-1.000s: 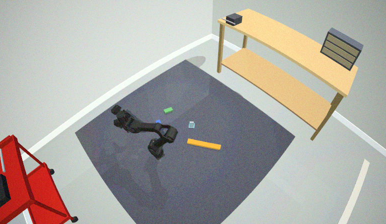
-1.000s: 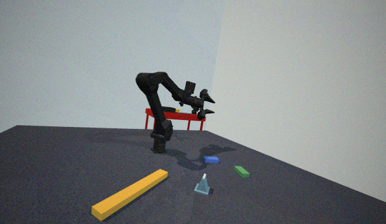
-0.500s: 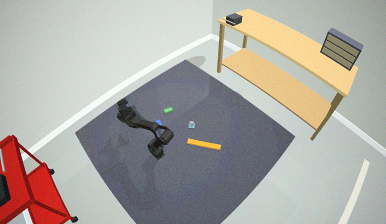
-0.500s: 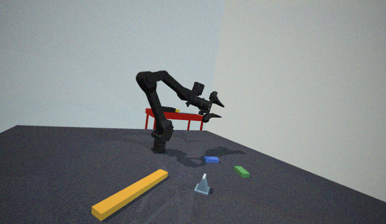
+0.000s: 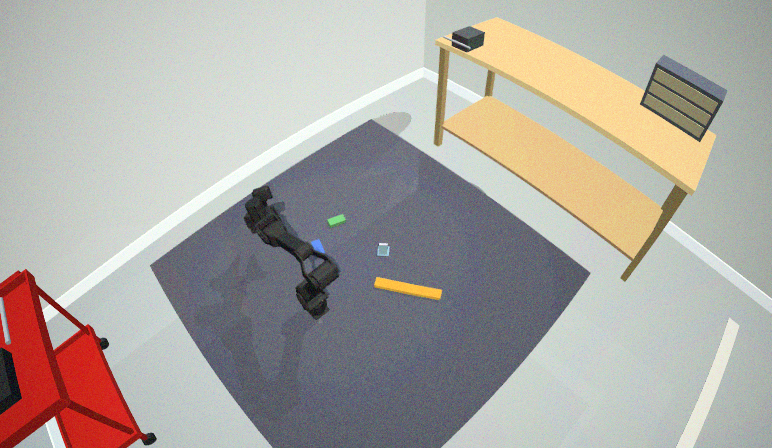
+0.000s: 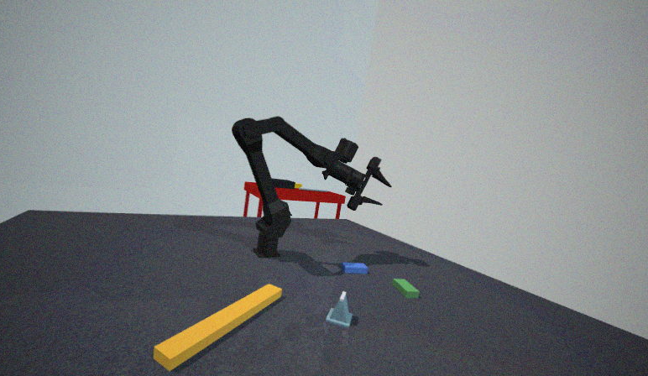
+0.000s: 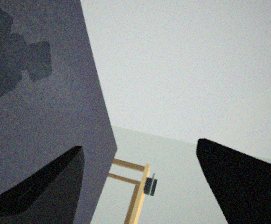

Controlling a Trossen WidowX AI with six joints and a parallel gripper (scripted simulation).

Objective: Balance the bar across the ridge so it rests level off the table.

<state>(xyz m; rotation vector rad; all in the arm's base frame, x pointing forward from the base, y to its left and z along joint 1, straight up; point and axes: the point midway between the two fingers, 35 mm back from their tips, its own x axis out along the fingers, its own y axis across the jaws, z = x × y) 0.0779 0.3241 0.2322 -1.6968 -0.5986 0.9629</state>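
The orange-yellow bar lies flat on the dark mat. The ridge, a small pale-blue wedge with a whitish top edge, stands on the mat beside the bar, apart from it, with nothing on it. My gripper is open and empty, raised high above the mat and well away from both the bar and the ridge. In the wrist view neither the bar nor the ridge shows between the fingers.
A blue block and a green block lie on the mat near the ridge. A red cart stands beyond the mat on the left, a wooden workbench on the other side.
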